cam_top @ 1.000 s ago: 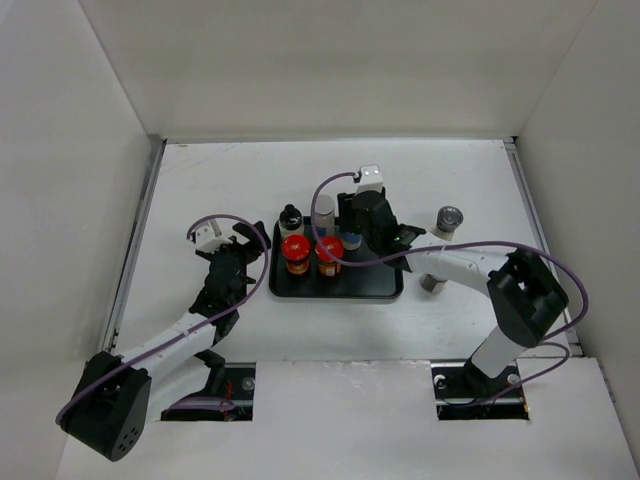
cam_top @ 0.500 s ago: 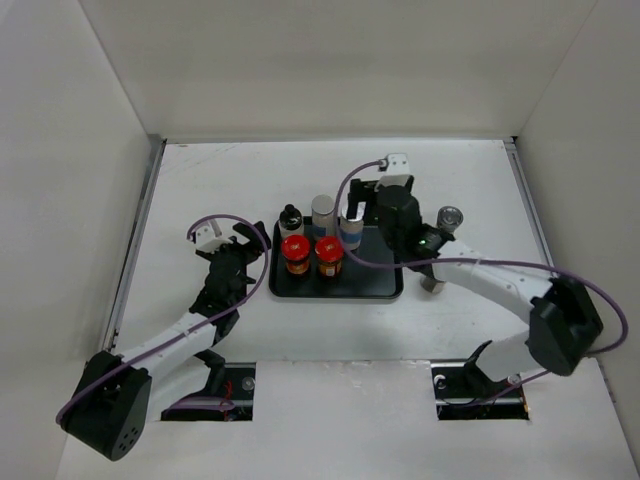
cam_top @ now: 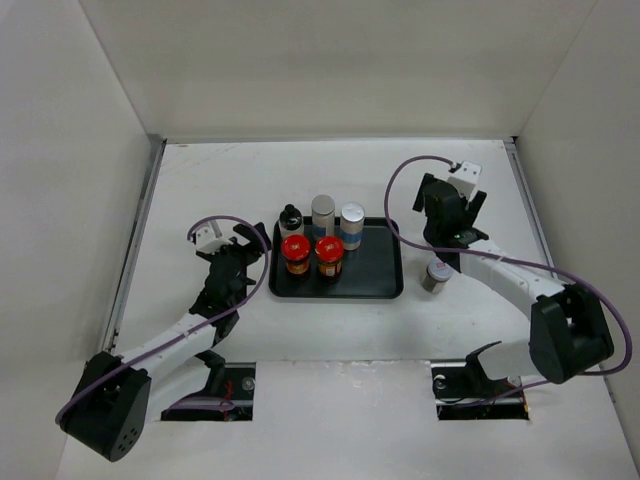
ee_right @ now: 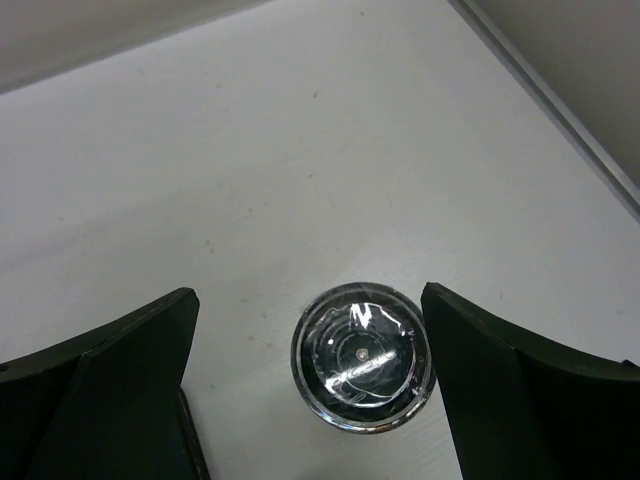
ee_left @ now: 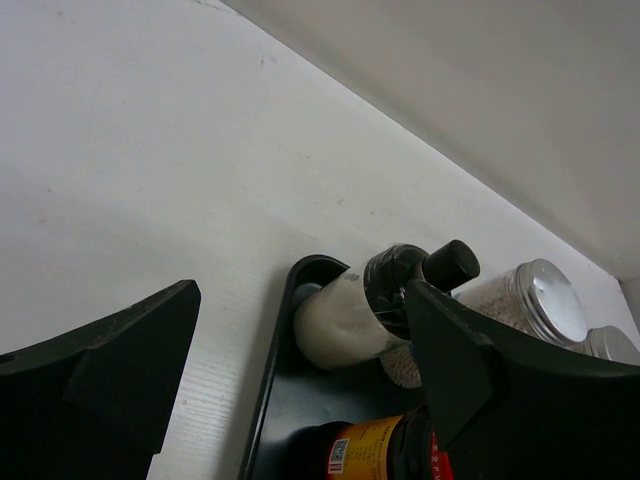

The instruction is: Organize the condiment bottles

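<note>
A flat black tray (cam_top: 375,270) holds a black-capped bottle (cam_top: 290,218), two white shakers with silver lids (cam_top: 323,211) (cam_top: 351,222) and two dark jars with red lids (cam_top: 295,250) (cam_top: 329,252). Another shaker (cam_top: 434,276) stands on the table right of the tray. My right gripper (cam_top: 447,222) is open above a clear-lidded bottle (ee_right: 363,369), which stands between its fingers (ee_right: 120,370); my arm hides this bottle in the top view. My left gripper (cam_top: 240,255) is open and empty just left of the tray. Its wrist view shows the black-capped bottle (ee_left: 400,300), a shaker (ee_left: 530,305) and a red-lidded jar (ee_left: 390,450).
White walls enclose the table on three sides, with a metal strip (cam_top: 140,230) along the left edge and another (ee_right: 560,110) along the right. The tray's right end (cam_top: 380,255) is bare. Purple cables loop over both arms.
My right gripper has left the tray's back right, where a shaker now stands free, and has swung right over the clear-lidded bottle. The left arm has not moved.
</note>
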Action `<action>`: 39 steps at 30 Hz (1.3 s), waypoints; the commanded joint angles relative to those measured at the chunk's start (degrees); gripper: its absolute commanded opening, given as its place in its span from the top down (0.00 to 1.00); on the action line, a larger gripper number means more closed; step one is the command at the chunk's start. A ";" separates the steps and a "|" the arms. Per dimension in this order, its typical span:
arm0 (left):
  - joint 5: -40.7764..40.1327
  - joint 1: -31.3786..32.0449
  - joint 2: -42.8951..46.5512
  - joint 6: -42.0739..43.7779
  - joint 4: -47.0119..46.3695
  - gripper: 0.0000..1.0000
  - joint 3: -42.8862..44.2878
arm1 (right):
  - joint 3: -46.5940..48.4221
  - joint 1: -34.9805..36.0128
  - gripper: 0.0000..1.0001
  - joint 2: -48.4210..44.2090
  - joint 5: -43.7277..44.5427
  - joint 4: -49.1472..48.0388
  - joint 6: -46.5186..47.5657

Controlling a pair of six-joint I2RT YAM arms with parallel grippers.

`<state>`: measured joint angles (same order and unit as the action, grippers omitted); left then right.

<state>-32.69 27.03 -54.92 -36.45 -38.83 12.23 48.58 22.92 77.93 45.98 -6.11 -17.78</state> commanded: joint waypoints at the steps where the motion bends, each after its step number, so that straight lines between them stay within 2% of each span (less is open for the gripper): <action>1: 0.52 0.00 2.00 -0.47 -3.18 0.17 -0.45 | -1.46 -1.51 0.00 1.69 1.75 0.83 -2.78; 7: 0.52 0.44 0.25 -0.56 -3.27 0.17 -0.01 | -2.78 -3.54 0.01 3.54 -1.93 2.68 -8.58; 9: 0.52 0.26 -0.10 -0.56 -3.36 0.17 0.08 | -3.31 -3.98 0.10 3.19 -3.78 2.68 -9.99; 10: 0.52 0.26 -0.36 -0.56 -3.53 0.17 0.08 | -3.31 -4.15 0.19 3.11 -4.40 2.68 -10.08; 11: 0.52 0.26 -0.54 -0.64 -3.71 0.17 0.08 | -3.23 -4.07 0.33 2.67 -4.58 2.51 -10.08; 14: 0.52 0.61 -0.02 -0.64 -3.71 0.17 -0.01 | -3.31 -2.76 0.47 -0.14 -2.39 0.58 -9.21; 16: 0.52 0.26 0.25 -0.64 -3.71 0.17 -0.10 | -3.49 0.75 0.53 -2.60 -0.63 -1.70 -6.76; 19: 0.52 0.08 0.16 -0.64 -3.45 0.17 -0.19 | -3.31 7.16 0.54 -4.63 -0.10 -5.04 -1.39; 25: 0.52 -0.18 -0.54 -0.64 -3.71 0.17 -0.10 | -2.70 13.68 0.54 -2.27 -2.37 -7.51 -1.64; 32: 0.52 -0.09 -0.54 -0.64 -3.80 0.17 -0.10 | -1.56 15.36 0.51 3.71 -6.95 -11.46 -3.31; 39: 0.52 -0.27 -0.37 -0.64 -3.80 0.17 -0.28 | -0.24 15.53 0.51 7.14 -7.48 -14.54 -3.31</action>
<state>-32.69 27.14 -55.42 -36.49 -39.68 12.16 45.67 37.76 84.40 39.51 -15.18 -20.36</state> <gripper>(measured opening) 0.833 0.708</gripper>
